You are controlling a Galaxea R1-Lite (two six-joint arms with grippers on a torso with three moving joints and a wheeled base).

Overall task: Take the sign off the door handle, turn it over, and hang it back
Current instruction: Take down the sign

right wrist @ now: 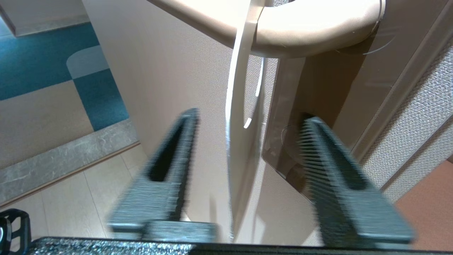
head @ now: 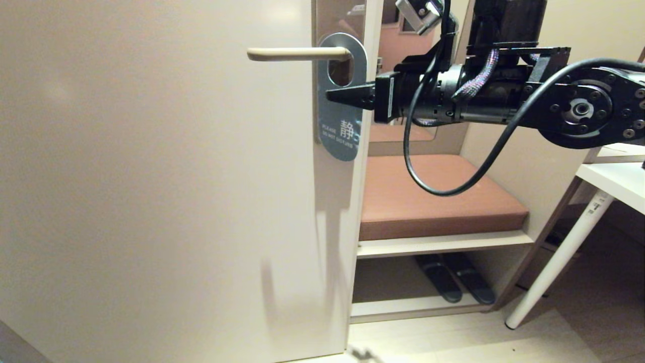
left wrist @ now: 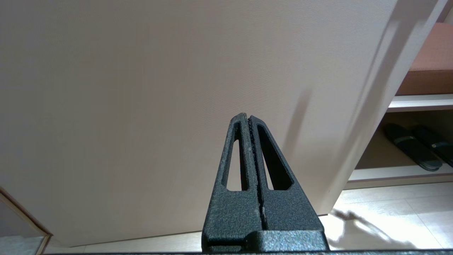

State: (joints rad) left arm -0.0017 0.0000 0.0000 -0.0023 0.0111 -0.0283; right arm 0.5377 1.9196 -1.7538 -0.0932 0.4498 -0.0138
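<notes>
On door handle (head: 297,53): sign (head: 342,98) hanging, right gripper (head: 336,96) jaws astride it.

right gripper (right wrist: 247,120) fingers (right wrist: 170,156) motion-blurred either side of the edge-on sign (right wrist: 240,141), door handle (right wrist: 283,24) above cut off by frame edge

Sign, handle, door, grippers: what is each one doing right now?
Sign: hanging on the handle, blue face out, between the right gripper's fingers.
Handle: level.
Door: open.
Right gripper: open, a finger either side of the sign's edge.
Left gripper: shut, empty, near the door.
</notes>
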